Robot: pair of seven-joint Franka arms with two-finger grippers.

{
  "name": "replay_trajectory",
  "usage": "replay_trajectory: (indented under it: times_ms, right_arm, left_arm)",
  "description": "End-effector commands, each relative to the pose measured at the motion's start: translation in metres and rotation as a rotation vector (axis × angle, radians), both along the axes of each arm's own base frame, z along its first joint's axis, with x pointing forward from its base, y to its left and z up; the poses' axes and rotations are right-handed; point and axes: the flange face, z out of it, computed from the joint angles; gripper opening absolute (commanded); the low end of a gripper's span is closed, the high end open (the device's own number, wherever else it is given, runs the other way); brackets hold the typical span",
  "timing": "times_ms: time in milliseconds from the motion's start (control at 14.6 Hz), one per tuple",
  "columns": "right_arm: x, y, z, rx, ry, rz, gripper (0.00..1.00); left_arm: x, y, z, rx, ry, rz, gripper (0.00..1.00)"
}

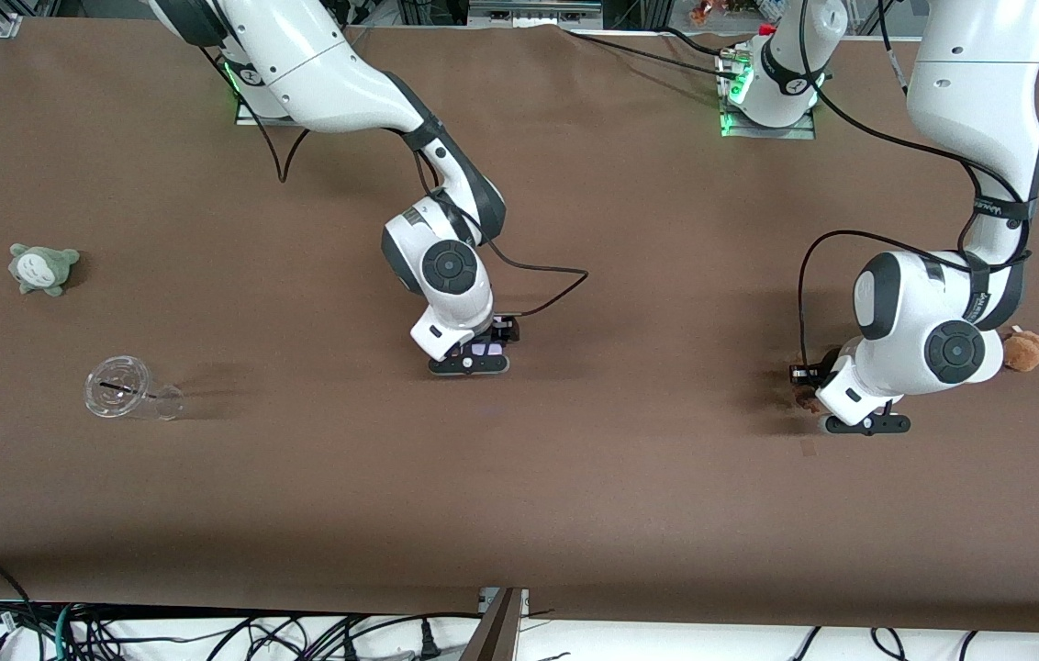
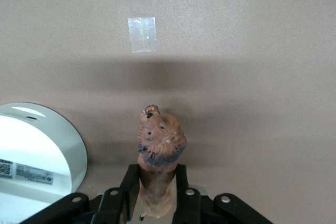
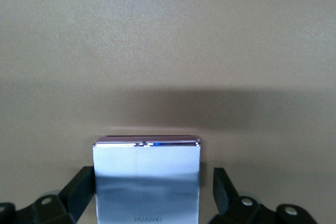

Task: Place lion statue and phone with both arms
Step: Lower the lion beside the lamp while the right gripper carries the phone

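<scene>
Front view, from the right arm's end of the table toward the left arm's end: a small grey-green plush toy [image 1: 43,268] with a pale belly sits on the brown cloth-covered table [image 1: 630,514], and nearer the camera a clear plastic cup [image 1: 127,389] lies on its side. Around the middle of the table, the right gripper [image 1: 480,352] is down low over the cloth, and the phone [image 1: 485,349], a small flat slab with a pale lavender face, shows between its fingers. In the right wrist view, the phone [image 3: 147,179] has a mirror-bright face and a purple edge, and sits between the two black fingers [image 3: 224,188], which stand spread with a visible gap on one side, so the jaws are apart and not clamped on it. Toward the left arm's end, the left gripper [image 1: 815,386] is low at the table. The left wrist view shows its black fingers [image 2: 129,184] pressed together on the body of the lion statue [image 2: 158,156], a tan figurine with a dark brown mane, its head poking out past the fingertips. Beside the gripper in that view are a white round disc stand [image 2: 39,153] and a small shiny patch of tape [image 2: 142,34] on the cloth. Past the left arm's wrist in the front view sits a fluffy brown plush [image 1: 1025,350].
</scene>
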Motion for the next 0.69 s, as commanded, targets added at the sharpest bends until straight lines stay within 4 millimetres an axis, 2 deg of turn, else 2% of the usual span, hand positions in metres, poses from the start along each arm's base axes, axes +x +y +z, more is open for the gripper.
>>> replay_trajectory:
  times_ms: [0,137,206,274,343,412,480,549,617]
  right_arm:
    - [-0.003,0.005,-0.002,0.007,-0.006,-0.003,1.00]
    - [-0.004,0.006,-0.006,0.012,-0.012,0.000,1.00]
    - [-0.003,0.006,-0.005,0.016,-0.017,0.001,0.95]
    - [-0.003,0.007,-0.005,0.017,-0.019,0.006,0.78]
    - [-0.002,0.006,-0.004,0.020,-0.023,0.006,0.61]
    - [0.000,0.005,-0.003,0.026,-0.030,0.006,0.45]
    - [0.003,0.002,-0.003,0.026,-0.033,0.005,0.32]
    - [0.006,0.000,0.001,0.029,-0.038,0.011,0.22]
    - [0.014,-0.007,0.006,0.031,-0.046,0.003,0.17]
  left_arm:
    - [0.000,0.002,-0.006,-0.002,-0.010,-0.022,0.00]
    - [0.000,0.001,-0.015,-0.001,0.000,-0.021,0.00]
    - [0.000,0.001,-0.015,-0.001,0.000,-0.021,0.01]
    - [0.000,0.001,-0.016,-0.002,0.001,-0.020,0.09]
    - [-0.001,0.002,-0.019,-0.001,0.007,-0.020,0.21]
    - [-0.001,0.003,-0.019,-0.001,0.007,-0.019,0.25]
    - [-0.001,0.008,-0.020,-0.002,0.009,-0.009,0.40]
    - [-0.001,0.010,-0.022,-0.006,0.012,-0.003,0.74]
    - [-0.002,0.010,-0.025,-0.006,0.016,-0.001,1.00]
